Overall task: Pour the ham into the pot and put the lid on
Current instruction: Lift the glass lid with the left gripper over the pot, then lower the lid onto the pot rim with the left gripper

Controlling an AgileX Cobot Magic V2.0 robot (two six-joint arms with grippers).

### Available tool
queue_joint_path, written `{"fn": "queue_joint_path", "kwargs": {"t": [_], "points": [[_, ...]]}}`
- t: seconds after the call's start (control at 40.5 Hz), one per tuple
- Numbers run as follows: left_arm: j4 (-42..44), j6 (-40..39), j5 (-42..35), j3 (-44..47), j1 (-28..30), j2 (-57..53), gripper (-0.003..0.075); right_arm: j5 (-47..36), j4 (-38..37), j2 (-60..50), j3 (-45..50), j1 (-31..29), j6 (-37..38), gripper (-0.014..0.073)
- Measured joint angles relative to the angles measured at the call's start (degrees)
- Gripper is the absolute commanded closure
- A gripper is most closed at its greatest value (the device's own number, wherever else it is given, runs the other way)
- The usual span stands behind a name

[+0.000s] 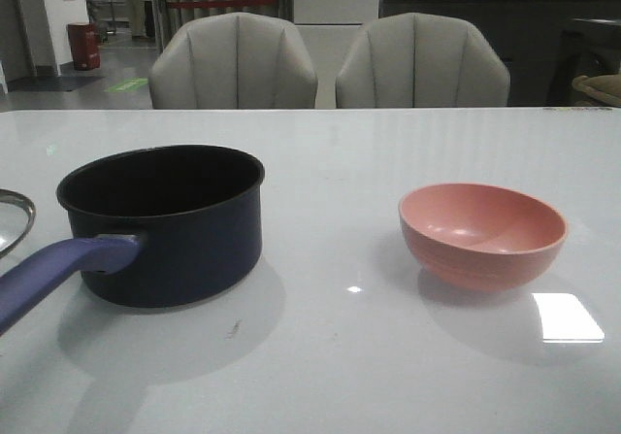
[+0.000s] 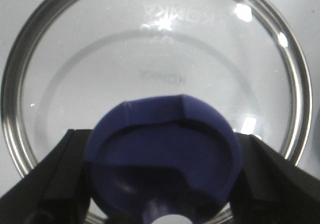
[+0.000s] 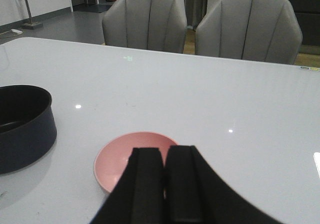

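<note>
The pot [image 1: 165, 225] stands on the left part of the white table [image 1: 330, 356], and its long handle [image 1: 58, 269] points toward the near left corner, where the picture edge cuts it off. The inside of the pot is black, and from the front view the bottom is hidden by the wall, so I cannot tell if the ham is in it. The pink bowl [image 1: 482, 232] stands on the right, well apart from the pot; the part of its inside that shows holds no pieces.

The lid [image 1: 12, 222] lies on the table just beside the pot on the left, and only a small part of its rim shows in the front view. In the left wrist view the lid [image 2: 150, 68] lies flat, and the left gripper [image 2: 162, 174] has one finger [image 2: 60, 174] on each side of the blue knob [image 2: 162, 154]. The fingers are close against the knob, but whether they really press it I cannot tell.

The right gripper [image 3: 164, 184] is on the near side, short of the bowl [image 3: 120, 159], with its two fingers pressed together and nothing between them. The front view shows neither arm.
</note>
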Motion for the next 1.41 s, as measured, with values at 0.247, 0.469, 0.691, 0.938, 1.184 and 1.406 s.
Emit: {"fn": "queue_joint_path", "kwargs": {"t": [0.247,0.469,0.691,0.938,1.184,1.406], "points": [[0.1,2.8,0.1,-1.6,-0.6,-6.8,0.0461,0.0,0.0,0.0,0.0,0.0,0.0,0.0447],[0.7,6.0,4.1,-9.1,-7.5,-9.6,0.0461,0.0,0.0,0.0,0.0,0.0,0.0,0.0447],[0.3,6.4,7.8,-15.7,-17.3,-6.3,0.0460,0.0,0.0,0.0,0.0,0.0,0.0,0.0447],[0.3,6.5,12.9,-22.3,-24.1,1.1,0.0460,0.0,0.0,0.0,0.0,0.0,0.0,0.0447],[0.2,6.7,15.8,-25.4,-26.2,6.2,0.0460,0.0,0.0,0.0,0.0,0.0,0.0,0.0447],[0.2,6.7,16.2,-25.5,-26.2,7.4,0.0460,0.0,0.0,0.0,0.0,0.0,0.0,0.0447]]}}
